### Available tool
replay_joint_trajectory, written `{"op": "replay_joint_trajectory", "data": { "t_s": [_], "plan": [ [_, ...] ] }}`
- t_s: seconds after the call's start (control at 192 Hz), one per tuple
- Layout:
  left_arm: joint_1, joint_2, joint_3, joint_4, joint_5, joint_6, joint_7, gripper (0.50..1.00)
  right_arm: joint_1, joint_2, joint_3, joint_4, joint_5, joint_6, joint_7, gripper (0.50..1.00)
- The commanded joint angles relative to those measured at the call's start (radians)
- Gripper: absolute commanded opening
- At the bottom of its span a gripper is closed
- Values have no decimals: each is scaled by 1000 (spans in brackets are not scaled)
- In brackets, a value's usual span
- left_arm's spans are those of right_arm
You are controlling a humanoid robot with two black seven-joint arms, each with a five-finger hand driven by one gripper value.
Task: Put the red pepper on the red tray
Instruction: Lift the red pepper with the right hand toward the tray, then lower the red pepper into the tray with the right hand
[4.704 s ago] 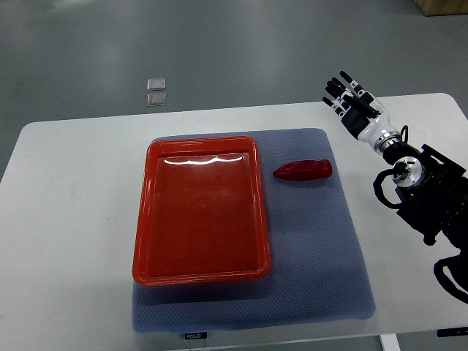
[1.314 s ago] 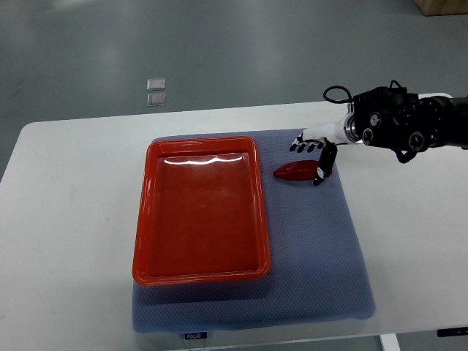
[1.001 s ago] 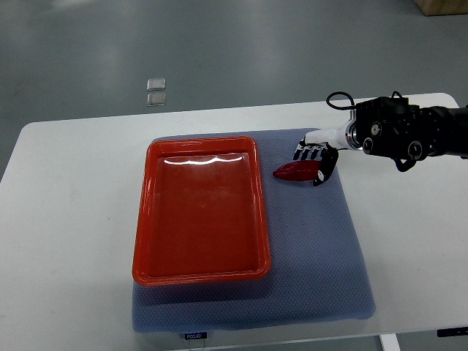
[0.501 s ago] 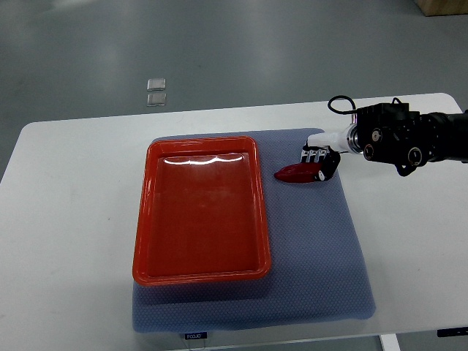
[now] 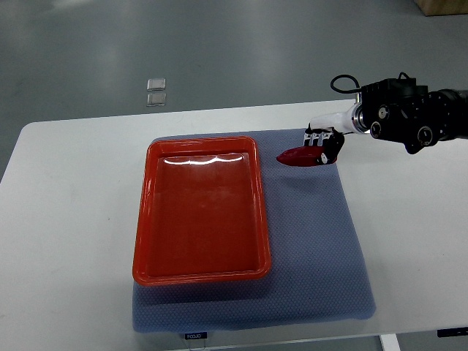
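With the right hand (image 5: 322, 142) curled around the red pepper's (image 5: 298, 156) thick end, its tip pointing beyond the fingers toward the red tray (image 5: 150, 219), carry it level before releasing.

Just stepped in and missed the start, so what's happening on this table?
The robot's right hand is closed around a glossy red pepper, which shows above the blue-grey padded mat, to the right of the shallow red plastic tray. The tray holds nothing, so the pepper has not yet been placed. The left arm is out of view.
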State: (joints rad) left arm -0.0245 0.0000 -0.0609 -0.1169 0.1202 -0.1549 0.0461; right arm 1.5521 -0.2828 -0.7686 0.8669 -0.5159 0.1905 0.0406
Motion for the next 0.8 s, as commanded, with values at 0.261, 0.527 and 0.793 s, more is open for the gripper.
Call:
{"op": "replay_joint_trajectory", "data": {
  "t_s": [0.261, 0.527, 0.793],
  "plan": [
    [0, 0, 0, 0, -1, 0, 0, 1000, 217, -6, 15, 12, 1, 130, -1, 500],
    [0, 0, 0, 0, -1, 0, 0, 1000, 252, 112, 17, 12, 7, 133, -4, 500],
    [0, 0, 1, -1, -1, 0, 0, 1000, 230, 269, 75, -2, 11, 113, -11, 500]
  ]
}}
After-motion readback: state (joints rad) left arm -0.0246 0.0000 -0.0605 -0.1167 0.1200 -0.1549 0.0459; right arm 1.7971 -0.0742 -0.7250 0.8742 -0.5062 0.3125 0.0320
